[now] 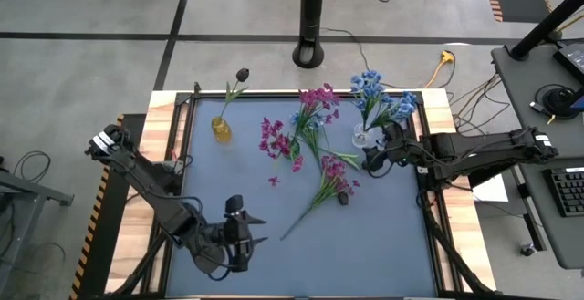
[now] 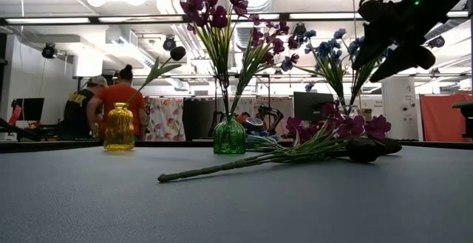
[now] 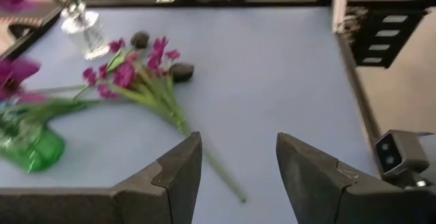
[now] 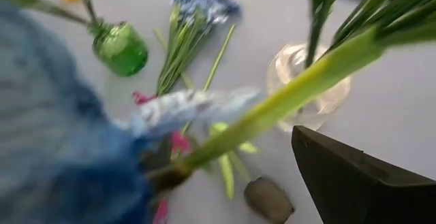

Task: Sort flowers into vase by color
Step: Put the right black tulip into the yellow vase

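A loose magenta sprig lies flat on the blue mat, with dark buds beside its head. The yellow vase holds one dark bud, the green vase holds magenta flowers, and the clear vase holds blue flowers. A blue sprig lies on the mat by the green vase. My left gripper is open near the table's front edge, short of the loose sprig's stem end. My right gripper is open beside the clear vase; a green stem crosses close before its camera.
A raised dark frame borders the mat. Bare mat lies between my left gripper and the loose sprig, and along the front right. People stand in the room beyond the far edge.
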Tool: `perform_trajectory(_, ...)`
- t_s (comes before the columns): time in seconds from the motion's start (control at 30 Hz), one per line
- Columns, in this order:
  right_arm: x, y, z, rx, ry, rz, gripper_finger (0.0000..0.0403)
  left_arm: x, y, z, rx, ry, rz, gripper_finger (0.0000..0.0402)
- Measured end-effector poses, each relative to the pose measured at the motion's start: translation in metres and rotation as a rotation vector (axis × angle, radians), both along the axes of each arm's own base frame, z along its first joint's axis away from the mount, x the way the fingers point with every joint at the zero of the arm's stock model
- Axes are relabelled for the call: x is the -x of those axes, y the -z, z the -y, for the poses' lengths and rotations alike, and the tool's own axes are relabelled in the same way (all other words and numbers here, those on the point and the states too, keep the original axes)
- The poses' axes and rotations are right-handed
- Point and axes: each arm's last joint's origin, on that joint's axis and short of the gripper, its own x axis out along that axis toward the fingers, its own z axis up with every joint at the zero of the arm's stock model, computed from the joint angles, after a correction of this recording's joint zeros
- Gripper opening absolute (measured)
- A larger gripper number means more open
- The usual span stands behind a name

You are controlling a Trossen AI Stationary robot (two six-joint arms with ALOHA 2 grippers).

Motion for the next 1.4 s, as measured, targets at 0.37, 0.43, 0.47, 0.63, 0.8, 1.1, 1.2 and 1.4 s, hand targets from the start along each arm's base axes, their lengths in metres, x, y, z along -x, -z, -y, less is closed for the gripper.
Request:
perform_trajectory(0.37, -0.005, 0.009, -0.014, -0.239, -0.197, -0.065, 0.0292, 0.010, 0.011, -0.006, 0.058, -0.046, -0.148, 0.0173)
perform_trajectory(0.43, -0.005, 0.013, -0.017, -0.231, -0.218, -0.116, 0.0292, 0.012, 0.013, -0.006, 0.074, -0.044, -0.182, 0.0173)
perform_trajectory(0.47, -0.006, 0.015, -0.018, -0.221, -0.237, -0.142, 0.0292, 0.014, 0.014, -0.006, 0.083, -0.039, -0.205, 0.0173)
perform_trajectory(0.63, -0.014, 0.028, -0.022, -0.162, -0.326, -0.270, 0.0292, 0.019, 0.018, -0.009, 0.129, -0.056, -0.301, 0.0173)
perform_trajectory(0.8, -0.024, 0.042, -0.022, -0.094, -0.396, -0.399, 0.0292, 0.020, 0.018, -0.009, 0.149, -0.076, -0.301, 0.0173)
perform_trajectory(1.1, -0.035, 0.056, -0.019, 0.105, -0.439, -0.538, 0.0292, 0.020, 0.019, -0.009, 0.150, -0.080, -0.302, 0.0173)
perform_trajectory(1.2, -0.042, 0.058, -0.020, 0.156, -0.493, -0.535, 0.0290, 0.020, 0.019, -0.009, 0.146, -0.084, -0.297, 0.0173)
perform_trajectory(1.4, -0.047, 0.065, -0.021, 0.194, -0.588, -0.593, 0.0271, 0.020, 0.019, -0.009, 0.145, -0.086, -0.294, 0.0173)
